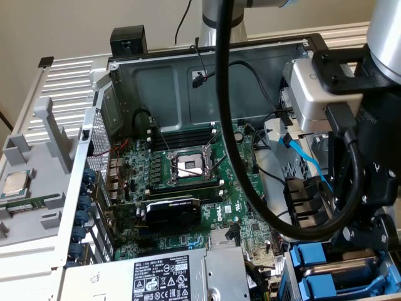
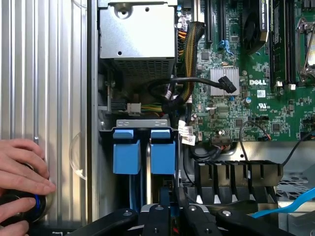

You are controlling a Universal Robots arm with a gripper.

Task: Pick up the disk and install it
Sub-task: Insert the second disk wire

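A pale ribbed metal table (image 1: 69, 81) carries the work. An open computer case (image 1: 188, 81) lies on it, taking up most of the exterior view, with its green motherboard (image 1: 188, 188) facing up. At the exterior view's left, beside the case, a grey plastic fixture (image 1: 37, 157) rests on the table and holds a small square processor chip (image 1: 15, 184). In the wrist view a person's hand (image 2: 22, 172) rests on the ribbed surface near a round black knob (image 2: 24, 209).

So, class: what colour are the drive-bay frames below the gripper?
Blue; the drive-bay frames show best in the wrist view.
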